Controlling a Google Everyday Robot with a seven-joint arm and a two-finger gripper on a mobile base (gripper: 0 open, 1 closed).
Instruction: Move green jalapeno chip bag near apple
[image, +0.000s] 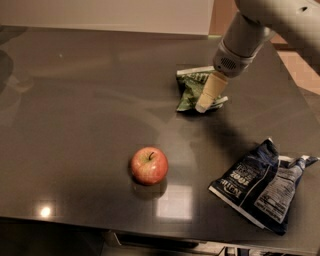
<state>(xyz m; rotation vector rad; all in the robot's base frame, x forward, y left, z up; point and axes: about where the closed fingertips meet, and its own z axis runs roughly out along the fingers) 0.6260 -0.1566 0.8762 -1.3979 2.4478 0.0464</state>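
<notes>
The green jalapeno chip bag (191, 91) lies flat on the dark table, right of centre and towards the back. The gripper (204, 103) hangs from the arm that enters at the upper right. Its beige tip is over the right part of the bag and hides some of it. Whether it touches the bag cannot be told. The red apple (149, 165) with yellowish patches and a dark stem stands near the front middle of the table, well in front of and left of the bag.
A larger dark blue chip bag (264, 186) lies at the front right, near the table's edge. The table (75, 125) has a glossy dark top; its front edge runs along the bottom. A white wall stands behind it.
</notes>
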